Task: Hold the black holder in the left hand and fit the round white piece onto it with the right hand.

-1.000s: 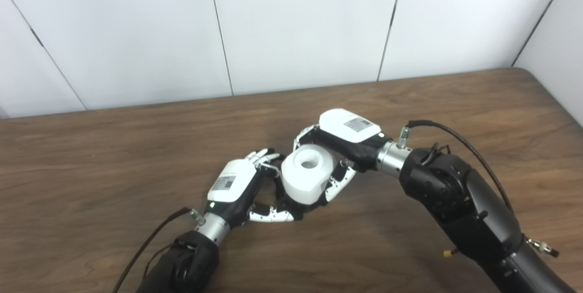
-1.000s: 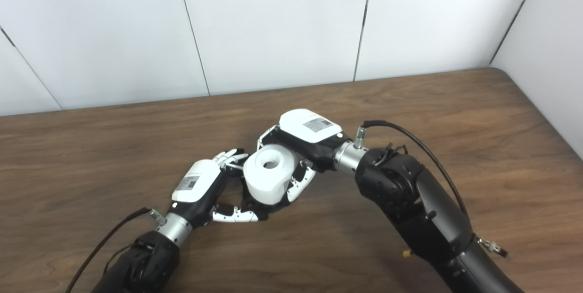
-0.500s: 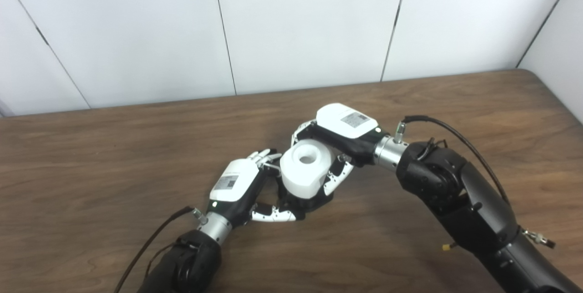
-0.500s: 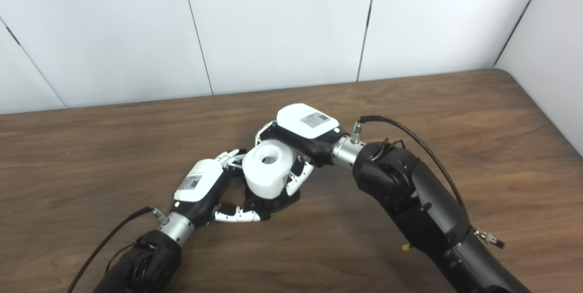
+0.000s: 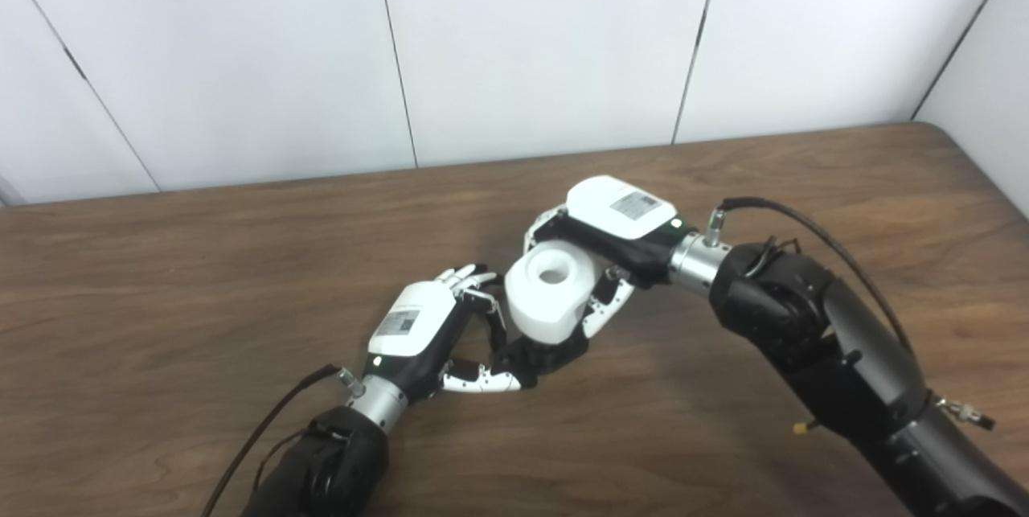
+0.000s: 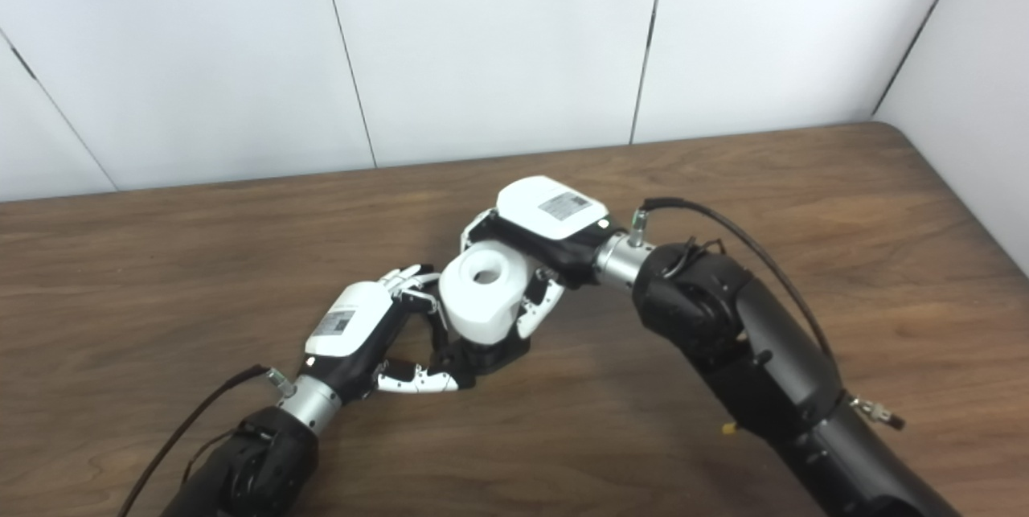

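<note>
The round white piece (image 5: 550, 294), a thick cylinder with a hole in its top face, sits tilted directly above the black holder (image 5: 540, 355), touching or very nearly touching it; whether it is seated cannot be told. The right hand (image 5: 601, 258) has its fingers wrapped around the piece from above and behind. The left hand (image 5: 440, 338) has fingers and thumb curled on the holder, low over the wooden table (image 5: 161, 276).

The fitting step appears to be under way. The next move likely calls for levelling the piece so its hole lines up with the holder, then pressing down while the left hand braces.

Compared with a second ago, the piece and right hand have shifted slightly right and up, exposing more of the holder; the left hand has barely moved.
</note>
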`<act>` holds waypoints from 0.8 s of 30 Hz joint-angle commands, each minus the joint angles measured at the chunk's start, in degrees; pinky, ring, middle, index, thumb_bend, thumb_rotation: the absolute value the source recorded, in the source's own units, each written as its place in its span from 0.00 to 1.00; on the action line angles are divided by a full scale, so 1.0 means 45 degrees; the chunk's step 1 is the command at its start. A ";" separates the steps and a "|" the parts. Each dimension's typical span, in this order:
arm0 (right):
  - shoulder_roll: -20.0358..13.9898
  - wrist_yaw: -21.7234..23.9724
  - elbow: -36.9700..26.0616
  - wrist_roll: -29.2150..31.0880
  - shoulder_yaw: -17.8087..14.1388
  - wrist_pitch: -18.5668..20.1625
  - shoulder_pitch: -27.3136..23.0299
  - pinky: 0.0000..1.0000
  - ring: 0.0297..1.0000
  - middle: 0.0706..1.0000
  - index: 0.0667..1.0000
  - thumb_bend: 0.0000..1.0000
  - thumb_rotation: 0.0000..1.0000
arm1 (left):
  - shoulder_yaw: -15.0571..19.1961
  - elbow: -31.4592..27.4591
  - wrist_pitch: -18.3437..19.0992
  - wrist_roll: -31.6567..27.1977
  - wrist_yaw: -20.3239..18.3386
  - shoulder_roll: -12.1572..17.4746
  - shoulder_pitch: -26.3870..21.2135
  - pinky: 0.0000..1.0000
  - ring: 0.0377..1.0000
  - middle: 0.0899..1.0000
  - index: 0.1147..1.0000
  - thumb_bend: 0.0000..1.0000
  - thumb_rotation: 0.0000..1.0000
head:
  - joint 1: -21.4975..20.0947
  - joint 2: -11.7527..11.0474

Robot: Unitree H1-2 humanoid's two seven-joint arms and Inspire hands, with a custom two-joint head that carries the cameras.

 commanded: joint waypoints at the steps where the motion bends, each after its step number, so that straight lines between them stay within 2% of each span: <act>1: -0.0325 0.0400 -0.0070 -0.0124 0.0063 -0.0139 -0.0075 0.64 0.66 0.65 0.45 0.52 0.13 | -0.0325 0.0641 0.0637 0.0483 -0.1109 0.0536 0.0746 0.92 0.93 0.84 0.42 0.52 0.05 | -0.0025 0.0047; 13: -0.0505 0.0408 -0.0275 0.0057 0.0026 -0.0415 0.0044 0.62 0.65 0.65 0.45 0.52 0.13 | -0.0346 0.0539 0.0830 0.0518 -0.1239 0.0477 0.0716 0.92 0.93 0.85 0.42 0.52 0.05 | 0.0001 0.0088; 24: -0.0248 0.0306 -0.0328 -0.0001 0.0170 -0.0441 0.0088 0.60 0.64 0.65 0.45 0.52 0.13 | -0.0335 0.0586 0.0886 0.0484 -0.1190 0.0372 0.0711 0.93 0.93 0.85 0.42 0.52 0.05 | 0.0001 0.0104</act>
